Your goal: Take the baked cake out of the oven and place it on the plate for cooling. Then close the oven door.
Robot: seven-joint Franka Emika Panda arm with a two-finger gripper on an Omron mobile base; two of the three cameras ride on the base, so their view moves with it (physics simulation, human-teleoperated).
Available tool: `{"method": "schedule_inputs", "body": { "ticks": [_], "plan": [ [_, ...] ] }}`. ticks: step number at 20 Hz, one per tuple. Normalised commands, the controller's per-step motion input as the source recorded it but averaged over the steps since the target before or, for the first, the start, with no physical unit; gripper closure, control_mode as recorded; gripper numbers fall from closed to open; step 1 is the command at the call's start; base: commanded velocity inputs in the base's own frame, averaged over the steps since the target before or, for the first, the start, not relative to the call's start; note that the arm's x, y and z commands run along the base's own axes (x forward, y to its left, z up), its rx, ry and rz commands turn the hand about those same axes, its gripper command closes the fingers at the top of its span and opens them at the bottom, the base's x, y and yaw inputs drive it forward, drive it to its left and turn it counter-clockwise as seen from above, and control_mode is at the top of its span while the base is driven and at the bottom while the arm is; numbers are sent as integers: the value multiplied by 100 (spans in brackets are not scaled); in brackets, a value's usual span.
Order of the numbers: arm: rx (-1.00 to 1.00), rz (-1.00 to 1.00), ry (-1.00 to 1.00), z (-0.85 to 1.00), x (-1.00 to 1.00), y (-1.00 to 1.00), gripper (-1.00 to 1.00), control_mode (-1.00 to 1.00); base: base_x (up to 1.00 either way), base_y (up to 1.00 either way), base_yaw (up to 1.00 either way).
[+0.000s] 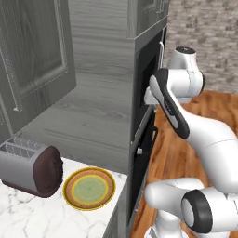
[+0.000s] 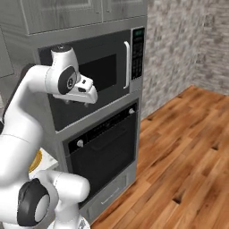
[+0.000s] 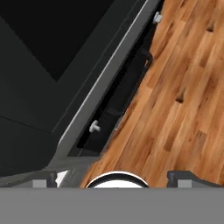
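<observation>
- Black covers the built-in oven [image 1: 139, 172] in the left base view, seen edge-on beside the white marbled worktop [image 1: 28, 218]. The round plate with yellow-orange rim and pale green centre [image 1: 89, 188] lies there bare, just beside the silver toaster with a dark brown end [image 1: 31, 168]. The robot's hand is up at the microwave's level, so I judge the step in hand to be opening the oven: the arm should come down to the handle first.
- Right base view: the wide black oven door with a dark window [image 2: 105, 156] looks shut, two white round knobs [image 2: 80, 143] on the strip above it. The black microwave with keypad [image 2: 107, 67] sits higher; the gripper [image 2: 87, 95] hangs before it. Approach the bar handle squarely and pull down and outward.
- Hand view: two dark fingers [image 3: 186, 178] stand wide apart with nothing between them, looking down the oven front to the brown plank floor [image 3: 183, 87].
- Hidden: the baked cake, presumably behind the shut door; the door's handle is hard to make out.
</observation>
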Motion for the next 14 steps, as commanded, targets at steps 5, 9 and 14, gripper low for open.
{"method": "schedule_inputs", "body": {
  "ticks": [5, 9, 14],
  "plan": [
    [12, -11, 0, -21, 3, -65, -100, -100, 0, 0, 0],
    [15, -5, 0, -36, 15, -51, -100, -100, 0, 0, 0],
    [15, 0, 0, -53, 27, -20, -100, -100, 0, 0, 0]
  ]
}}
